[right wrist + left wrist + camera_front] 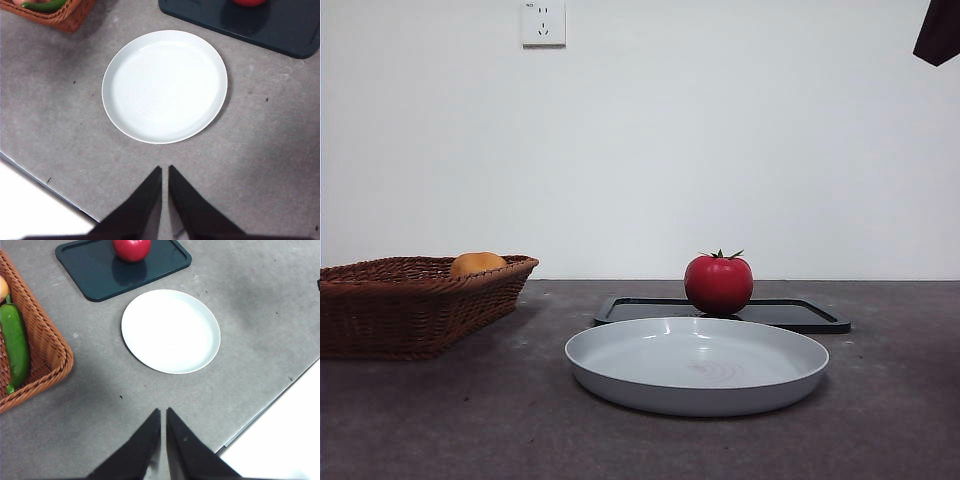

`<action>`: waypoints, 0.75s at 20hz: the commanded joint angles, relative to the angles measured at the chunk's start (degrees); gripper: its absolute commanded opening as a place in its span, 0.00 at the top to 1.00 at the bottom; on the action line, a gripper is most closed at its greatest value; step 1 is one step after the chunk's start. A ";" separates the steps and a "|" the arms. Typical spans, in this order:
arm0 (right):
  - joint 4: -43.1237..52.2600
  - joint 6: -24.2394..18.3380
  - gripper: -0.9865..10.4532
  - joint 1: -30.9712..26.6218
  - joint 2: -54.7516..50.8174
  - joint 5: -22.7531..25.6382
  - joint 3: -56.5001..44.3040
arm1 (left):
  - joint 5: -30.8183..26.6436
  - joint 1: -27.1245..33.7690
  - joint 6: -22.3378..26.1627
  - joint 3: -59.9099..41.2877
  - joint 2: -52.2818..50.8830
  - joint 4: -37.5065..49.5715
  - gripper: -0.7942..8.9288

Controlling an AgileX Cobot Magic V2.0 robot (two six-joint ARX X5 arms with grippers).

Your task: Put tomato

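- You have one tomato [718, 284] in front of you: red, glossy, with a small dark leafy stem on top. It stands upright on the one dark tray [800, 314], toward the tray's middle, and nothing grips it.
- There is one white plate [620, 375], round and shallow, lying on the grey worktop [880, 400] just on the near side of the tray. The front view alone does not settle whether plate and tray touch; the left wrist view shows a narrow strip of worktop between them.
- One brown wicker basket [390, 310] sits at the left of the front view, apart from the plate and the tray.
- In the basket you can count three things: one orange-yellow round fruit [477, 264] showing above the rim, one long green vegetable [14, 342] lying along the basket's inner side, and one pinkish thing beside the green vegetable's end. More of the basket is cut off at the picture's edge, so there may be contents you cannot see.
- Your left pincer [163, 412] hangs above bare worktop on the near side of the plate, with its two black jaws drawn together to a thin slit and nothing between them.
- Your right pincer [165, 169] hangs likewise above bare worktop near the plate's edge, jaws nearly meeting, holding nothing.
- In the front view only one dark arm tip [940, 32] shows, at the top right corner.
- One white wall socket [543, 23] sits high on the pale wall behind.
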 commanded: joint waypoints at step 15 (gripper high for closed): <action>0.61 0.59 0.90 0.59 0.33 0.09 0.66 | 0.37 33.14 8.63 -40.37 -16.61 51.91 0.90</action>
